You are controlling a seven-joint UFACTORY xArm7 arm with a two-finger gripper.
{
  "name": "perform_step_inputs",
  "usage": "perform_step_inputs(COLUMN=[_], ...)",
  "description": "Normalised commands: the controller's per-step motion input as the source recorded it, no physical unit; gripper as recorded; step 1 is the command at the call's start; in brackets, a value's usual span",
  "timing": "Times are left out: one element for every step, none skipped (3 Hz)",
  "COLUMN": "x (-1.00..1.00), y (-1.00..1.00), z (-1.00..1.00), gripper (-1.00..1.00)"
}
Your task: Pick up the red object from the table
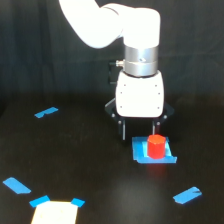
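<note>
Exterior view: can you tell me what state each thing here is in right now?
red object: upright on the blue square patch, not lifted.
gripper: low over the table, just behind the red object; open.
blue square patch: flat on the table, under the red object.
table: dark, with blue tape pieces lying flat.
pale rectangular patch: flat, taped at its corners.

red object [156, 146] | short red-orange cylinder | upright | on blue square patch | table [90, 165] dark, flat
</note>
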Motion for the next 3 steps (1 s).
perform_step_inputs(x=[0.81,0.7,0.22], y=[0.09,-0.12,-0.3], z=[-0.39,-0.35,0.58], gripper=[-0.7,-0.93,-0.97])
